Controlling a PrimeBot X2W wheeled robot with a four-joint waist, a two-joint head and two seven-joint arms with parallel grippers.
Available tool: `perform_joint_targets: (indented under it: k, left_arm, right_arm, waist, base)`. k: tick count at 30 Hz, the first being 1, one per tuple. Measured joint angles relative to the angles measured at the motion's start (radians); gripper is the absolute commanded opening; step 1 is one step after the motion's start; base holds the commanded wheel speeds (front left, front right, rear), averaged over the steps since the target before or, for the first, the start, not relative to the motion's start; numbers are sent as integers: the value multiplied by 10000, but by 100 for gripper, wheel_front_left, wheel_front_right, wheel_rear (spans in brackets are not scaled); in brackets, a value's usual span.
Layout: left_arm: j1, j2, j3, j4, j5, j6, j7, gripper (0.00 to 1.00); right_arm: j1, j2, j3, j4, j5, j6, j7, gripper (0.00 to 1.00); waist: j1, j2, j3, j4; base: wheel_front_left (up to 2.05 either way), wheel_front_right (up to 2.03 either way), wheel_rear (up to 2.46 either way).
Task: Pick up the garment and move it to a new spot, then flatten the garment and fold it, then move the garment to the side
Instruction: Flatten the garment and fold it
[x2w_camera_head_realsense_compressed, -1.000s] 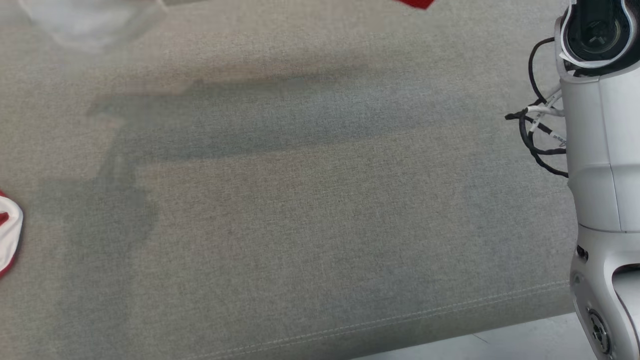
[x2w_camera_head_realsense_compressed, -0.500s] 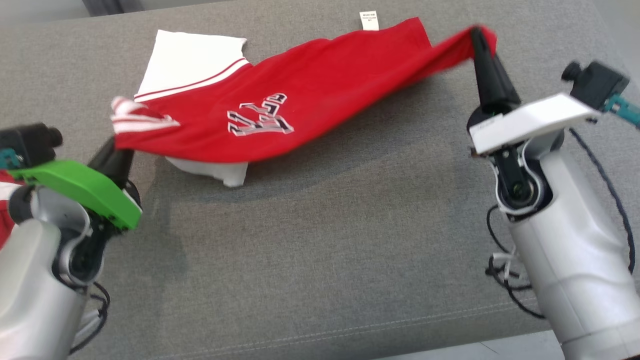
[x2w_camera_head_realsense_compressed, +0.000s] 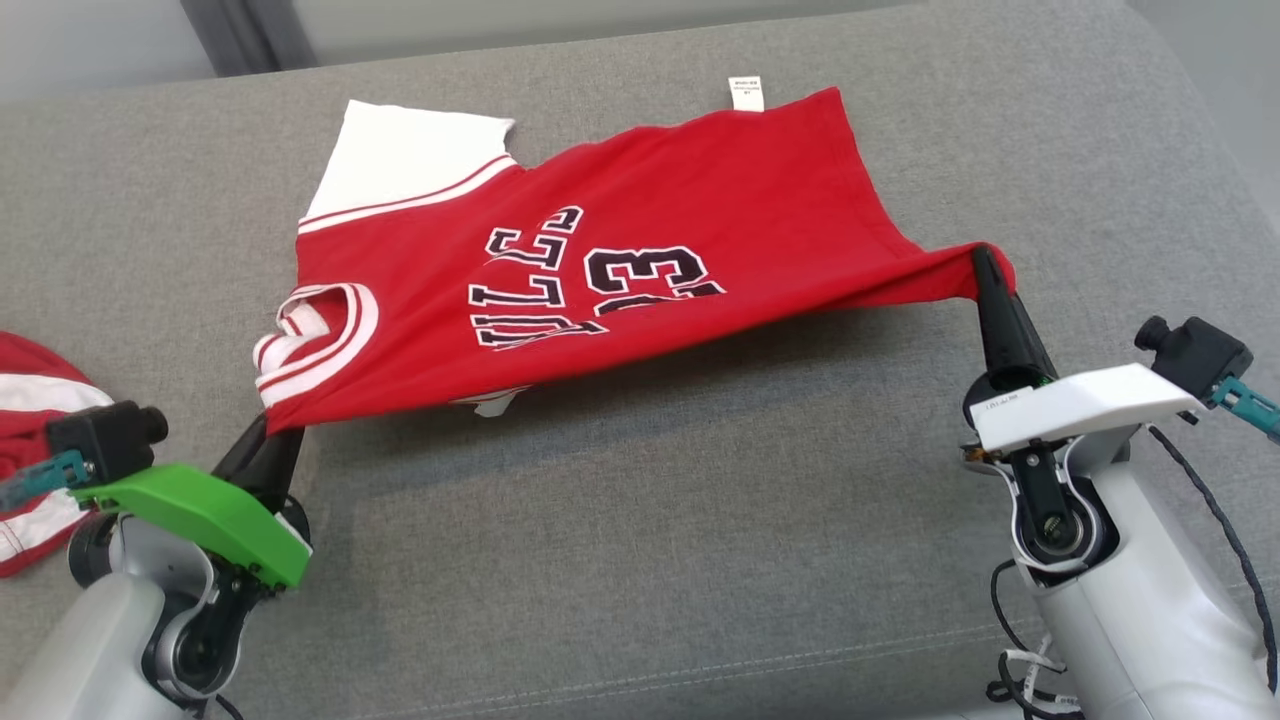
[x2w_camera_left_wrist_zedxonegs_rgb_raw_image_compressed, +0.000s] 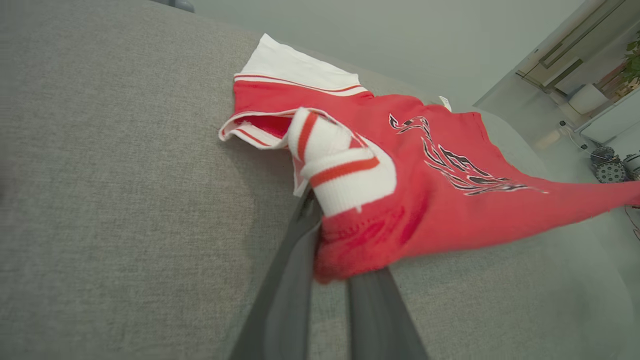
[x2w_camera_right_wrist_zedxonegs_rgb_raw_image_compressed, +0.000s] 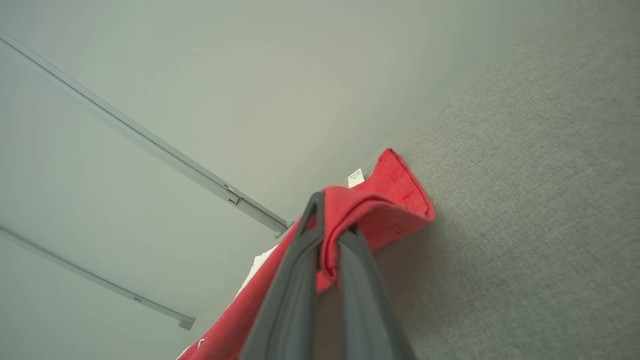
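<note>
While the red garment (x2w_camera_head_realsense_compressed: 640, 240) lay spread over the grey cushion (x2w_camera_head_realsense_compressed: 640, 560), two of its corners were held up by the claws. The left claw (x2w_camera_head_realsense_compressed: 278, 432) was pressed together on the shoulder corner just beside the striped collar (x2w_camera_head_realsense_compressed: 320, 330). The right claw (x2w_camera_head_realsense_compressed: 988, 275) was pinched tight on the hem corner at the opposite end. The cloth was thus stretched between them, its near edge raised above the cushion and its far edge resting on it. In the head view the black-and-white lettering (x2w_camera_head_realsense_compressed: 530, 290) and the number 23 (x2w_camera_head_realsense_compressed: 650, 280) were seen on the upper face. A white sleeve (x2w_camera_head_realsense_compressed: 400, 160) and a small white label (x2w_camera_head_realsense_compressed: 745, 93) were laid flat at the far edge. A second red-and-white cloth (x2w_camera_head_realsense_compressed: 30, 400) was seen at the left border, well apart from the garment. In the left wrist view a bunched red fold was gripped between the dark fingers (x2w_camera_left_wrist_zedxonegs_rgb_raw_image_compressed: 285, 290), with the ribbed white band directly above them. In the right wrist view a red fold was draped over the closed fingertips, and a pale wall with two rails (x2w_camera_right_wrist_zedxonegs_rgb_raw_image_compressed: 150, 145) was shown behind.
</note>
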Motion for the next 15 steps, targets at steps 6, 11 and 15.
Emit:
perform_joint_targets:
  k: [6, 11, 15]
  left_arm:
    - [779, 23, -10, -13, -35, -2, -426, 0]
    - [1271, -40, 13, -13, -203, -21, -711, 0]
    - [1684, -163, -79, -105, -439, -25, -734, 0]
  right_arm:
    - [732, -104, -88, -257, 98, 0, -92, 0]
    - [1478, -337, -343, -318, 146, 0, -132, 0]
    - [2160, -456, -614, -445, 337, 12, -134, 0]
  waist:
    - [0, 0, -269, -48]
    - [0, 0, -528, -62]
    - [0, 0, -693, 26]
  base:
    - [0, 0, 0]
    - [0, 0, 0]
    - [0, 0, 0]
